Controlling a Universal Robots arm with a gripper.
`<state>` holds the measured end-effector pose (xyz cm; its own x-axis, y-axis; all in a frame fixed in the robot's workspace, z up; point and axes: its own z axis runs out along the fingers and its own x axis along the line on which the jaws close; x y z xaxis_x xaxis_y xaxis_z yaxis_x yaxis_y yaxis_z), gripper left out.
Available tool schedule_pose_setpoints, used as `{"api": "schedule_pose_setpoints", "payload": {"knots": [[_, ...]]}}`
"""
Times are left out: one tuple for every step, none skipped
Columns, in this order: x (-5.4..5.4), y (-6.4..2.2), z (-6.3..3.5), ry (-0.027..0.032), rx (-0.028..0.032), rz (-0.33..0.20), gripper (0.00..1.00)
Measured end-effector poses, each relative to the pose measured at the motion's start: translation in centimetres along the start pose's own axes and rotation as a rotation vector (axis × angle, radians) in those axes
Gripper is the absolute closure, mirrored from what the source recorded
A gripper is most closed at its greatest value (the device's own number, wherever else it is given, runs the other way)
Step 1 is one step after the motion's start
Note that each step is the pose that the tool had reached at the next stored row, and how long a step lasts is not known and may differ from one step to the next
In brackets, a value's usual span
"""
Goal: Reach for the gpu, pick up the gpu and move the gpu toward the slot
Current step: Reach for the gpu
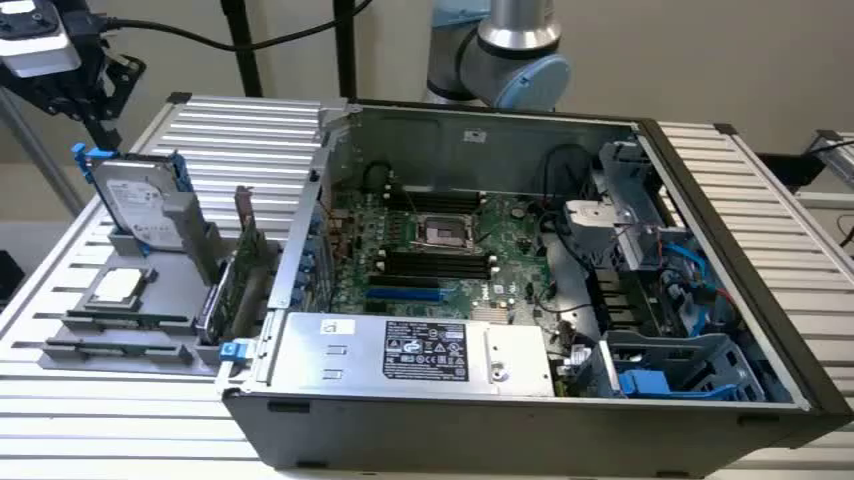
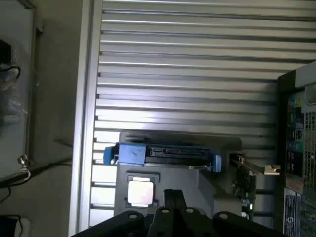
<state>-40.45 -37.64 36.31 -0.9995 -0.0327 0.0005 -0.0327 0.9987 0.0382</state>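
Gripper (image 1: 91,100): hangs in the air at the exterior view's upper left, above the far end of the grey holder and clear of every part; holds nothing; open or closed cannot be told.
Gripper seen from the wrist (image 2: 174,200): dark body over the holder, nearest the processor chip and the hard drive.
GPU (image 1: 240,285): green card standing on its long edge in the holder, untouched, just beside the computer case's outer wall and well apart from the gripper.
GPU bracket (image 2: 256,168): silver metal strip at the card's end, on the side toward the case.
Hard drive (image 1: 140,205): silver box with blue clips, upright in the holder, on the side of the GPU away from the case.
Processor chip (image 1: 118,287): lies flat in the holder, near the foot of the hard drive.
Memory sticks (image 1: 114,322): narrow, standing on their long edges at the holder's near end.
Holder (image 1: 163,272): grey tray on the slatted table (image 1: 240,130), at the exterior view's left of the case.
Computer case (image 1: 534,425): lid off, lying open upward.
Motherboard (image 1: 454,260): green, on the case floor, with a blue slot (image 1: 400,295) near the power supply (image 1: 400,350).
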Motion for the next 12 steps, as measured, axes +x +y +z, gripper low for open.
{"api": "schedule_pose_setpoints", "payload": {"knots": [[0.0, 0.0, 0.0, 0.0, 0.0, -0.001, 0.89], [0.0, 0.0, 0.0, 0.0001, 0.0, -0.002, 0.89], [0.0, 0.0, 0.0, 0.0001, 0.0, -0.003, 0.89], [0.0, 0.0, 0.0, 0.0002, 0.0, -0.004, 0.89], [0.0, 0.0, 0.0, 0.0001, 0.0, -0.004, 0.89], [0.0, 0.0, 0.0, 0.0002, 0.0, -0.005, 0.89], [0.0, 0.0, 0.0, 0.0002, 0.0, -0.006, 0.89], [0.0, 0.0, 0.0, 0.0003, 0.0, -0.007, 0.89], [0.0, 0.0, 0.0, 0.0003, 0.0, -0.008, 0.89], [0.0, 0.0, 0.0, 0.0004, 0.0, -0.009, 0.89], [0.0, 0.0, 0.0, 0.0004, 0.0, -0.01, 0.89], [0.0, 0.0, 0.0, 0.0004, 0.0, -0.011, 0.89]]}}
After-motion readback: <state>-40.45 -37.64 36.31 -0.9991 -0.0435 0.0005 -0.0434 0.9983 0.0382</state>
